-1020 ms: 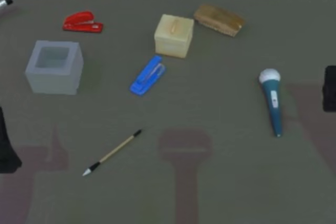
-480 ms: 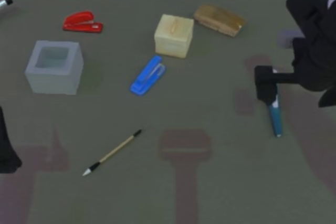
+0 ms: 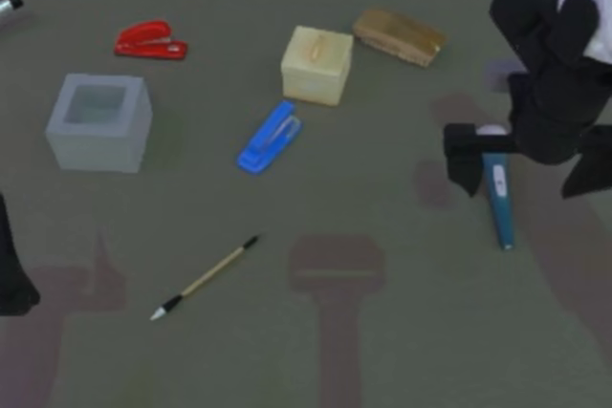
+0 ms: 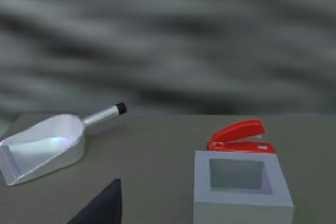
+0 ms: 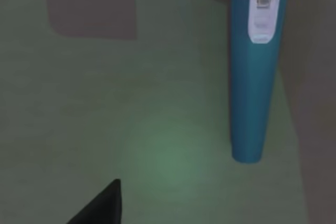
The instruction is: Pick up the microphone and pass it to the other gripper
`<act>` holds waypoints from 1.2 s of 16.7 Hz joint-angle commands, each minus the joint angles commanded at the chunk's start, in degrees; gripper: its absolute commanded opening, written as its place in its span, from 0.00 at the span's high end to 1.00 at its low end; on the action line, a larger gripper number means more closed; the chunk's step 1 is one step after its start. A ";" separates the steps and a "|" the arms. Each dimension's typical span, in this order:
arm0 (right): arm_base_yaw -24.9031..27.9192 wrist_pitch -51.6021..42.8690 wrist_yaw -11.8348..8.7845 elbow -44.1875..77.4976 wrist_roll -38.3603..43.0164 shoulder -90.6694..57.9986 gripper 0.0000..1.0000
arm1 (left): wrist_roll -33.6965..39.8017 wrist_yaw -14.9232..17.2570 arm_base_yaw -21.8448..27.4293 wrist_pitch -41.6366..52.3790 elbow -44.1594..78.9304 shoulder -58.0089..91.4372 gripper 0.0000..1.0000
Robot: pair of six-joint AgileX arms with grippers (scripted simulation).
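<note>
The teal microphone [image 3: 500, 205] lies on the table at the right, its white head mostly hidden under my right arm. My right gripper [image 3: 521, 164] hangs over the head end, open, with one finger [image 3: 463, 161] left of the microphone and the other to its right. Nothing is held. The right wrist view shows the teal handle [image 5: 251, 87] with its white switch panel flat on the table, and one black fingertip [image 5: 107, 203] apart from it. The other gripper, my left gripper [image 3: 11, 279], is parked at the table's left edge, open.
Red stapler [image 3: 150, 40], grey open box [image 3: 98, 121], blue stapler [image 3: 269, 137], cream box [image 3: 317, 64] and brown brush block [image 3: 399, 36] lie across the back. A thin black-tipped brush [image 3: 204, 277] lies at front left. A metal scoop [image 4: 44, 148] sits at far left.
My right arm has come in from the right edge and now hangs over the microphone's head, shifted slightly left since half a second ago. The microphone and the left arm have not moved.
</note>
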State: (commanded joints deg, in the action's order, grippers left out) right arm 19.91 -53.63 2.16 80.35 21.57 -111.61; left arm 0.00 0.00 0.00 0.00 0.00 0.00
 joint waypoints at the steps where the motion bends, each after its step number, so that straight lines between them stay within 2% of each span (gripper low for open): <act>1: -0.30 0.12 -0.02 -0.16 -0.06 0.16 0.00 | 0.00 0.00 0.00 0.00 0.00 0.00 0.00; 4: -0.25 2.37 -0.01 -1.17 -0.19 -1.38 0.00 | 0.00 0.00 0.00 0.00 0.00 0.00 0.00; 11: -0.47 18.14 0.05 -7.11 -0.32 -10.79 0.00 | 0.00 0.00 0.00 0.00 0.00 0.00 0.00; 16: -0.48 19.17 0.06 -7.57 -0.33 -11.59 0.00 | 0.00 0.00 0.00 0.00 0.00 0.00 0.00; 20: -0.48 19.17 0.06 -7.57 -0.33 -11.59 0.30 | 0.00 0.00 0.00 0.00 0.00 0.00 0.00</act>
State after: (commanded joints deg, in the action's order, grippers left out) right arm 19.43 -34.46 2.22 72.78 21.24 -123.20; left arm 0.00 0.00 0.00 0.00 0.00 0.00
